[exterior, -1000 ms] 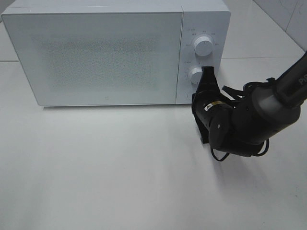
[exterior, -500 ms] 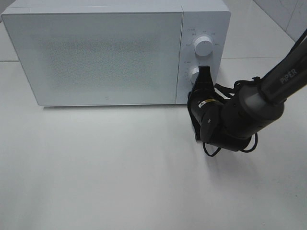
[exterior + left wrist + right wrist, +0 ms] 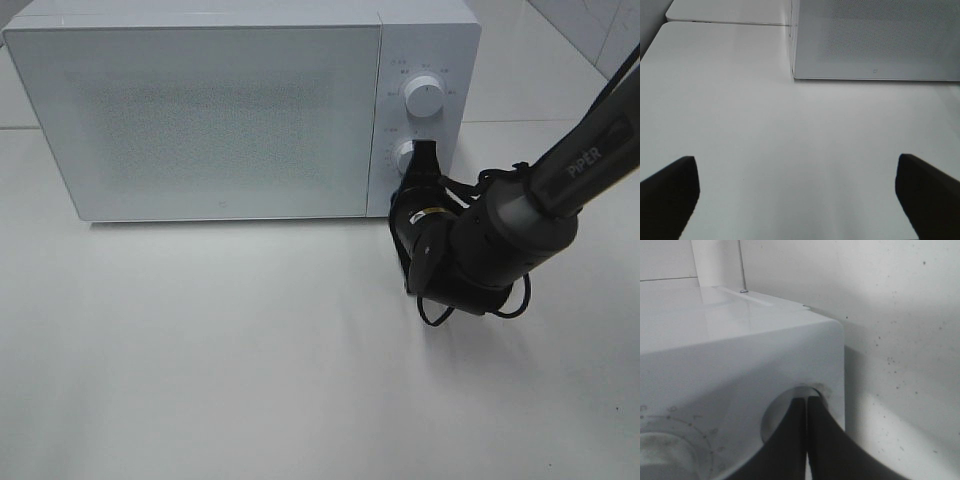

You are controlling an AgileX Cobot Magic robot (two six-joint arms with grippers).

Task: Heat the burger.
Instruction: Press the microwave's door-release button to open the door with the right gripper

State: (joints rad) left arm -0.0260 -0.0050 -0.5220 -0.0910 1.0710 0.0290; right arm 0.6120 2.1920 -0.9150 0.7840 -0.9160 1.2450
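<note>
One white microwave [image 3: 200, 110] stands on the desk [image 3: 200, 350] with its door shut. Over the last second the right claw [image 3: 427, 150] has barely moved. Its tips are pressed together, holding nothing, and now sit at the rim of the lower knob [image 3: 404, 157]. Actual contact is unclear. That suggests the door is about to be opened. The burger is out of sight, probably behind the frosted door. The left claw [image 3: 797, 175] hangs spread wide over bare desk, empty. Count: one microwave; two knobs, the upper knob [image 3: 424, 97] untouched; two claws.
</note>
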